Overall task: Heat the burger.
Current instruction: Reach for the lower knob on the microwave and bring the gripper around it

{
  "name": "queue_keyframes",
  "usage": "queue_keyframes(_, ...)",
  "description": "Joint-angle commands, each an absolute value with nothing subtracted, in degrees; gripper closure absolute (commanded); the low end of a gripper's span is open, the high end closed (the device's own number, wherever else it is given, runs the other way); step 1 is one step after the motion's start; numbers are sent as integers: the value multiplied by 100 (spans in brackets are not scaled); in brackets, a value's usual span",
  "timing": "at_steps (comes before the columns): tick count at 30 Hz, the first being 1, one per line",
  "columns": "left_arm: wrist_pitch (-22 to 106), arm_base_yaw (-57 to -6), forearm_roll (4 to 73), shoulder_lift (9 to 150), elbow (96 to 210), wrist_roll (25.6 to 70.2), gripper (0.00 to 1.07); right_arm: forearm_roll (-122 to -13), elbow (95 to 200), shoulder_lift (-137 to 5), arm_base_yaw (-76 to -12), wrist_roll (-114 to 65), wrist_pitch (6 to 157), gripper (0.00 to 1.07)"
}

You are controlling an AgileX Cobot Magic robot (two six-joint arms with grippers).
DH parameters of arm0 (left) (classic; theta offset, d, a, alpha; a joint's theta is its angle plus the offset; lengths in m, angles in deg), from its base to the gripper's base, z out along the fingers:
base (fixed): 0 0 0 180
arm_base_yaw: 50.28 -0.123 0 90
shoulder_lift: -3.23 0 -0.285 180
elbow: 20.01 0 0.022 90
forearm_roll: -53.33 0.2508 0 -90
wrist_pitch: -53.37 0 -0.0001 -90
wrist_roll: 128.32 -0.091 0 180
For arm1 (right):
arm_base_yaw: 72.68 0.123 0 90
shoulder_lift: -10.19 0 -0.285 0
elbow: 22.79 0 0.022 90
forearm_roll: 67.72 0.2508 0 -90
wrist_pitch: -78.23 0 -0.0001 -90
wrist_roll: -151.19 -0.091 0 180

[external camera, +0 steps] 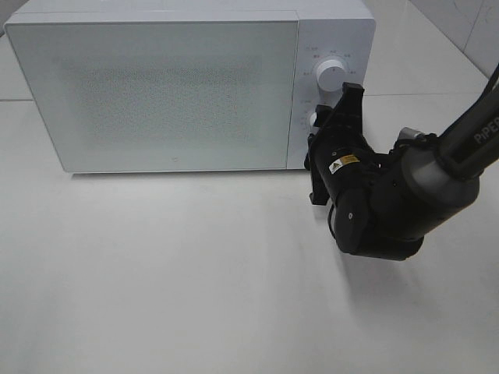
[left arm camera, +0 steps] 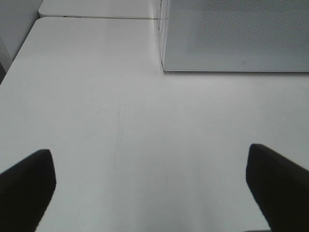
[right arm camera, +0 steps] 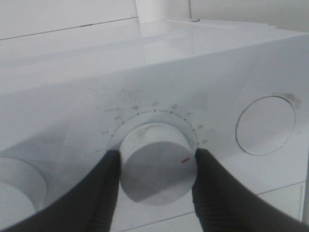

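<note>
Landmark: boxy white microwave oven (external camera: 156,86), standing at the back of the pale matte table (left arm camera: 96,96). Its frosted door (external camera: 164,89) is fully closed.

Burger: not visible in any view. The door shows nothing behind it. With the door closed and the control panel being worked, it is probably already inside the microwave, but this cannot be confirmed.

Right gripper (right arm camera: 157,158): at the microwave's control panel, on the far side from the door hinge. Its black fingers (right arm camera: 108,188) are clamped on opposite sides of the lower dial (right arm camera: 154,171), a white round plastic knob with a red tick near its rim. Both pads touch the knob wall. Squeezing it across its width gives the purchase needed to twist it. Printed numerals ring the dial, so it is probably the timer. The tick sits near the higher numbers, though the exact reading is unclear.

The upper white knob (external camera: 329,75) on the same panel is untouched. A flat round disc (right arm camera: 265,124) is set in the panel just beside the lower dial, and its function is unclear.

Left gripper (left arm camera: 152,188): jaws spread wide and holding nothing. It hangs over bare table in front of the microwave's door-side corner, well away from the panel. It is probably parked there to stay clear while the other arm works.

Step in hand, as judged: setting the heating time.
</note>
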State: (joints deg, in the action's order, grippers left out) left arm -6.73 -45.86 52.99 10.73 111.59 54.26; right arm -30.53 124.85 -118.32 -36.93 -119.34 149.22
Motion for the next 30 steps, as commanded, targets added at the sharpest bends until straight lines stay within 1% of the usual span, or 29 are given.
queue_keyframes(1,-598,-4598,5282,958,11142,5443,7,-4062,12703,-11786,-3647,-12009,15059,106)
queue_keyframes(8,-598,-4598,5282,958,11142,5443,7,-4016,12703,-11786,-3647,-12163,15059,105)
queue_keyframes(15,-598,-4598,5282,958,11142,5443,7,-3976,12703,-11786,-3647,-12776,15059,105)
queue_keyframes(24,-598,-4598,5282,958,11142,5443,7,-3924,12703,-11786,-3647,-12542,15059,104)
queue_keyframes(30,-598,-4598,5282,958,11142,5443,7,-3861,12703,-11786,-3647,-12490,15013,100)
